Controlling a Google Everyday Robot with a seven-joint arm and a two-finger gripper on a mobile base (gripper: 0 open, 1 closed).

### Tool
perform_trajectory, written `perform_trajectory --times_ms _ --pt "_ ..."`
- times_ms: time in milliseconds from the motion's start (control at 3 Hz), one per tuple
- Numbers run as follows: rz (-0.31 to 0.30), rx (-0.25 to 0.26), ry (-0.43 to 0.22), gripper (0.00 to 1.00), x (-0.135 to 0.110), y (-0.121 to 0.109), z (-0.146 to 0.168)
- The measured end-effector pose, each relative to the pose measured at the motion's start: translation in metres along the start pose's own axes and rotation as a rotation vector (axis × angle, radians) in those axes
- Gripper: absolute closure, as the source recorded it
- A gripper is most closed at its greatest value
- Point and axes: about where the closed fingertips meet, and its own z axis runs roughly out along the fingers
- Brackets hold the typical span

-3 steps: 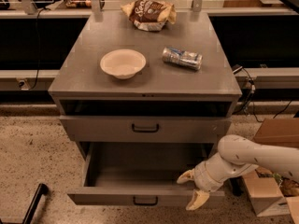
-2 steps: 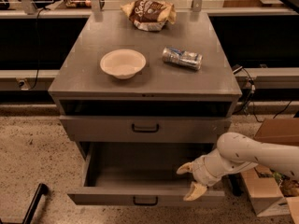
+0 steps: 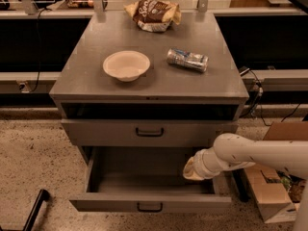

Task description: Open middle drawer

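Observation:
The middle drawer (image 3: 106, 132) is a grey metal front with a small dark loop handle (image 3: 149, 132). It sits flush under the cabinet top's dark open slot. My gripper (image 3: 192, 170), at the end of the white arm (image 3: 250, 152), is below the middle drawer's right part, above the inside of the pulled-out bottom drawer (image 3: 144, 203). It is to the right of and below the handle and does not touch it.
On the cabinet top (image 3: 86, 81) lie a white bowl (image 3: 126, 65), a can on its side (image 3: 187, 59) and a chip bag (image 3: 153, 14). A cardboard box (image 3: 276, 191) stands on the floor at right. A black bar (image 3: 34, 211) lies at lower left.
My gripper has moved back from the front right edge of the open bottom drawer, toward the underside of the middle drawer. The drawers have not moved.

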Motion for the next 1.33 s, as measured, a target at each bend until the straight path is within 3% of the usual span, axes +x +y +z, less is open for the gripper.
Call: perform_trajectory --times_ms 333,667,1000,1333 --pt "0.053 0.06 0.029 0.95 0.011 -0.019 0.015" --pt "0.096 0.08 0.029 1.0 0.021 -0.022 0.037" --pt "0.126 0.065 0.011 1.0 0.023 -0.017 0.056" --pt "0.145 0.019 -0.01 1.0 0.022 -0.006 0.072"
